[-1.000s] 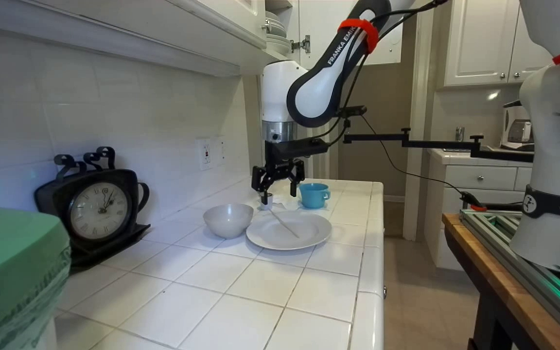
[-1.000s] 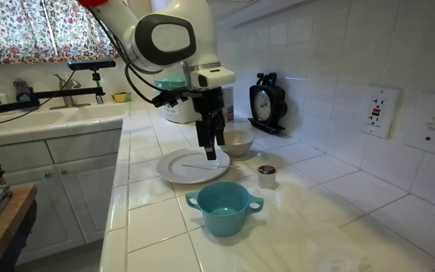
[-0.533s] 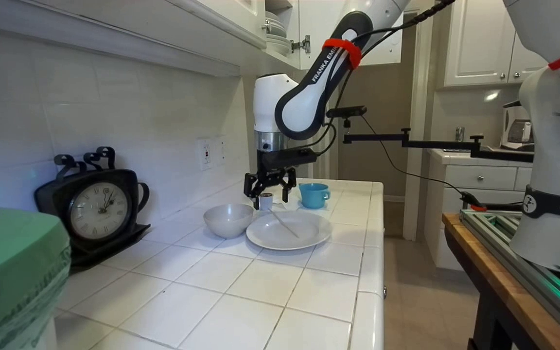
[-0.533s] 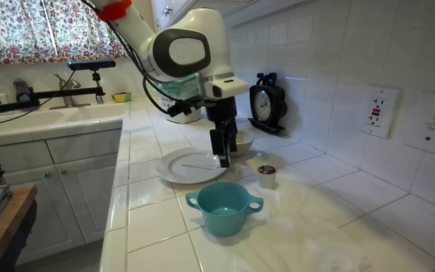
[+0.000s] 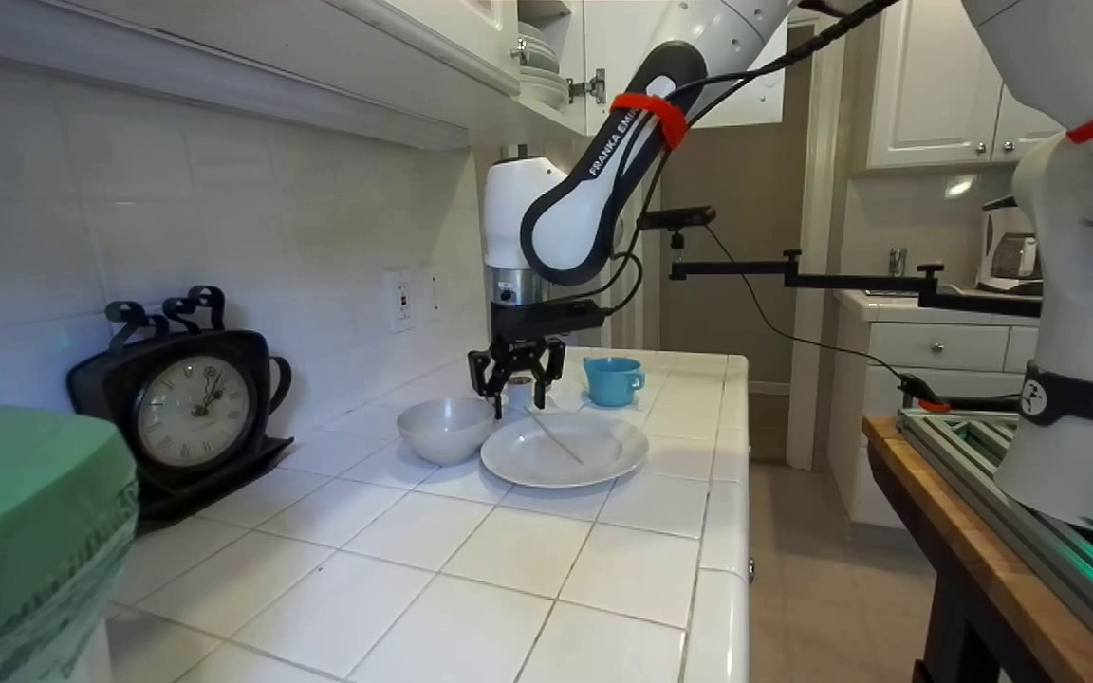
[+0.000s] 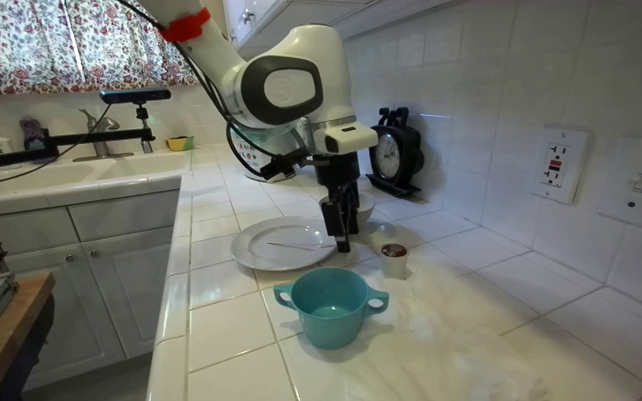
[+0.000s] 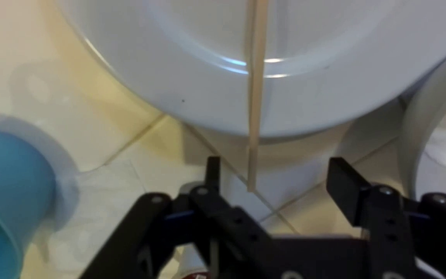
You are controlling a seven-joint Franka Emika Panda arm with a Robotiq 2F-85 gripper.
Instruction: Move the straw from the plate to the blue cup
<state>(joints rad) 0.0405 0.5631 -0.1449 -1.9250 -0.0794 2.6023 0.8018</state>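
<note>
The straw (image 7: 258, 77) is a thin, straight, pale beige stick with a blunt end. It lies across the white dinner plate (image 6: 251, 245): one end rests inside the plate, the other runs past the rim and overhangs the tiled bench (image 5: 509, 569).

The pale, deeper bowl (image 5: 447, 434) stands just beside the plate. In that exterior view one finger of the gripper (image 7: 273, 181) overlaps the bowl's rim; I cannot tell whether they touch. A single-serve coffee pod (image 6: 394, 267) with a dark red lid stands near the plate, mostly hidden by the gripper in the wrist view. The blue cup (image 6: 332, 329), upright and two-handled, is near the plate too, and a thin whitish sheet (image 7: 99, 217) shows next to it. A black-framed clock (image 5: 194, 413) stands well apart, by the wall.

The gripper points down, its fingers spread apart. In the wrist view the straw's overhanging end shows between the fingertips, closer to the one on the blue cup's side. Whether the fingertips reach its height cannot be told.
</note>
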